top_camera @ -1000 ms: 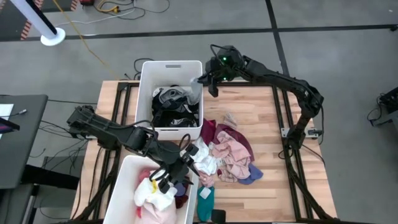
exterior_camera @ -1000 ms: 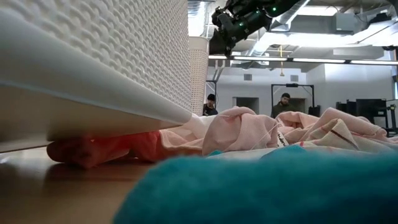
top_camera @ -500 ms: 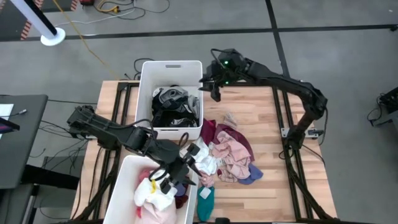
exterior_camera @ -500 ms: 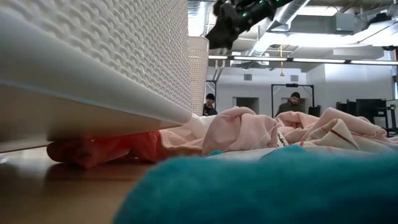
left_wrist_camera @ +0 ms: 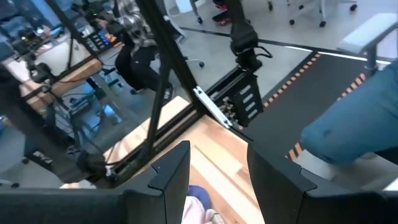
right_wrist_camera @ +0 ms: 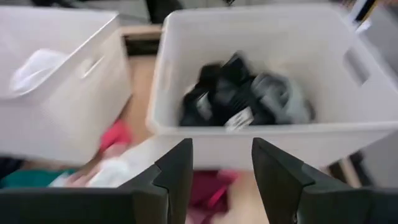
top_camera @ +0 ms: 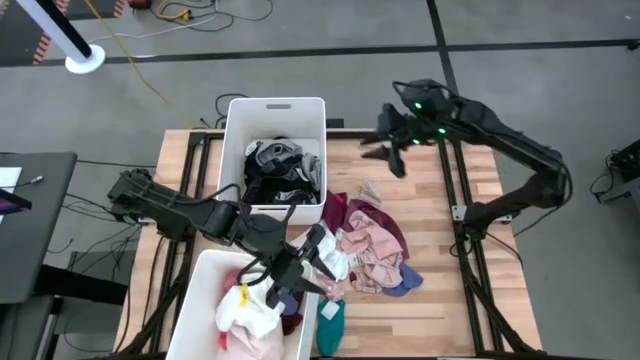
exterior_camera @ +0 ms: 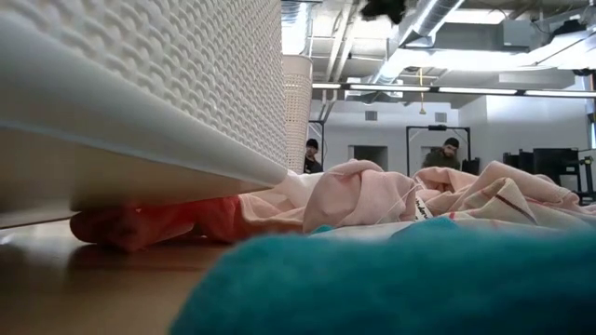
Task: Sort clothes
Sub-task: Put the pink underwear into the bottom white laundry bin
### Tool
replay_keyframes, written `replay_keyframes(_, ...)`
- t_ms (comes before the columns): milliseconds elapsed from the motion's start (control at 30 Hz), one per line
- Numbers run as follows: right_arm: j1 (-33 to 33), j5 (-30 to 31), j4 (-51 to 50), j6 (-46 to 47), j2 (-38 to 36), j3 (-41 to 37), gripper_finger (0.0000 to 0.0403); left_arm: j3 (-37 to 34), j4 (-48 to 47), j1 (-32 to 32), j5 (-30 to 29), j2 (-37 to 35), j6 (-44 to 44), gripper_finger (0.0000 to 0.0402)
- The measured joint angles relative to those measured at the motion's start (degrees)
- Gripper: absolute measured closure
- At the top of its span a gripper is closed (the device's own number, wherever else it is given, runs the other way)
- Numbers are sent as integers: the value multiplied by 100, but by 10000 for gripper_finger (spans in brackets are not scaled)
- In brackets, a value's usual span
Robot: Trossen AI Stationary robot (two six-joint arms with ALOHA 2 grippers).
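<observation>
The loose clothes point(top_camera: 370, 245) lie in a pink, maroon, white and blue heap on the wooden table, with a teal piece point(top_camera: 330, 318) by the near edge. Black and grey clothes point(top_camera: 280, 170) fill the far white bin point(top_camera: 275, 104). White and pink ones point(top_camera: 250, 310) lie in the near bin point(top_camera: 205, 272). My left gripper point(top_camera: 303, 262) is open over the near bin's right rim, beside the heap's white piece; nothing shows between its fingers point(left_wrist_camera: 171, 177). My right gripper point(top_camera: 383, 152) hangs open in the air, right of the far bin, facing it point(right_wrist_camera: 221, 162).
The two bins take up the table's left half; bare wood point(top_camera: 420, 190) lies to the right of the far bin and the heap. The table frame's dark bars point(top_camera: 455, 200) run along the right edge. In the low view, two people point(exterior_camera: 452, 154) stand far back in the room.
My right gripper has drawn away from the far bin's far right corner, toward the table's right edge and upward, and its fingers stand wider apart than a second ago. My left gripper has tipped up and rolled a little over the near bin's rim.
</observation>
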Motion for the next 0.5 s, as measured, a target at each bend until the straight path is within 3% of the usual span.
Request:
replay_keyframes(267, 792, 2, -1643, 429, -531, -27, 227, -1, 582, 400, 179, 267, -142, 246)
replay_keyframes(500, 1616, 57, -2041, 1211, -899, -598, 227, -7, 862, 712, 311, 563, -380, 246)
